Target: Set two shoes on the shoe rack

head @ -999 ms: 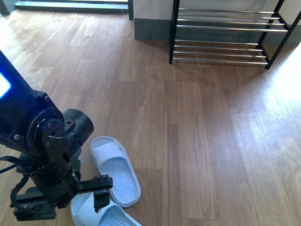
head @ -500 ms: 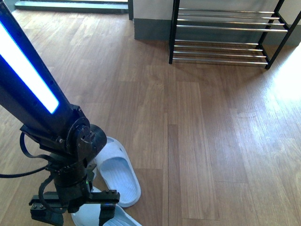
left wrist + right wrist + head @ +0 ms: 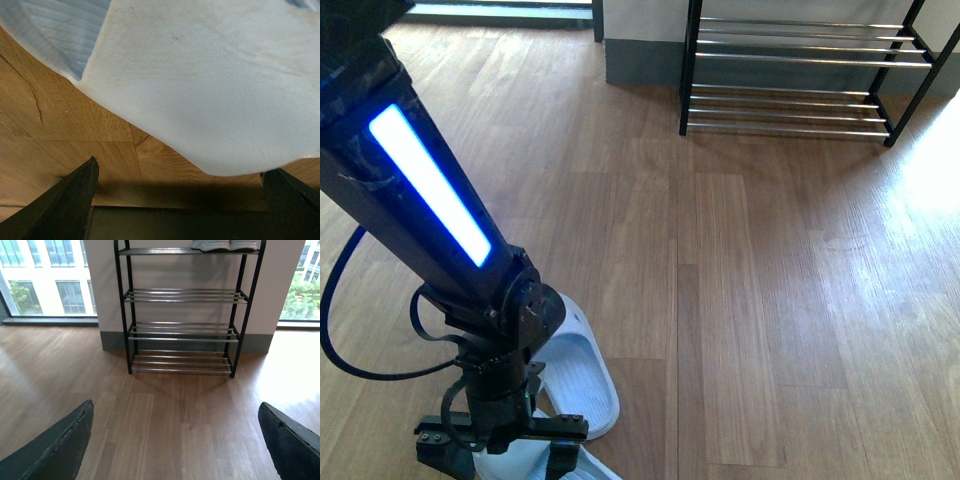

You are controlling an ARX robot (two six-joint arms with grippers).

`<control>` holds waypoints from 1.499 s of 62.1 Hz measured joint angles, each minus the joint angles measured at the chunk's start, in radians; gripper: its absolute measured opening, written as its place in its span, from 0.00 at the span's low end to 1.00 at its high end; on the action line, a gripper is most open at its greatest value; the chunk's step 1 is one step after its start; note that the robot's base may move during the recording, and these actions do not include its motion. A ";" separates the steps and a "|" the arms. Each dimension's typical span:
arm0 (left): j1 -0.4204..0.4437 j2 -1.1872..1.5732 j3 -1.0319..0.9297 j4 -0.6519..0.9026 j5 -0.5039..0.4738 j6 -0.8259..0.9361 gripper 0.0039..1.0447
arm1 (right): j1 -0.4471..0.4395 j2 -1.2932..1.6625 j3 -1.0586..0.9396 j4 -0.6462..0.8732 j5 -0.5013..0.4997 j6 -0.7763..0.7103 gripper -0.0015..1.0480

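Two pale blue slides lie on the wooden floor [image 3: 770, 300] in the lower left of the front view: the farther slide [image 3: 582, 375] partly hidden by the left arm, the nearer slide [image 3: 525, 466] mostly cut off by the bottom edge and hidden under the left arm. The shoe rack [image 3: 800, 75] stands well apart from them, at the upper right, against the wall. Its lower shelves are bare. In the right wrist view, white soles of a pair of shoes [image 3: 222, 245] show on the top shelf at the upper edge of the frame. Judged from this, neither slide is on the rack, so both lifts and placements remain.

The left end effector [image 3: 503, 460] hangs over the nearer slide with its jaws wide apart. In the left wrist view the slide's strap fills the frame between the two fingertips, and nothing is clamped. Whether they touch the slide cannot be told. The right end effector [image 3: 172, 440] is also wide open and empty, facing the rack.
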State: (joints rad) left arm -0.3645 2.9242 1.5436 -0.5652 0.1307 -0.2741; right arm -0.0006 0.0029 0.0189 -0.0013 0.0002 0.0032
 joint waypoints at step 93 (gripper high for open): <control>0.207 -0.357 -0.399 0.400 -0.473 0.118 0.01 | 0.000 0.000 0.000 0.000 0.000 0.000 0.91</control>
State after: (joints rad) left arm -0.1574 2.5671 1.1442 -0.1654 -0.3428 -0.1558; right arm -0.0006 0.0029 0.0189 -0.0013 0.0002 0.0029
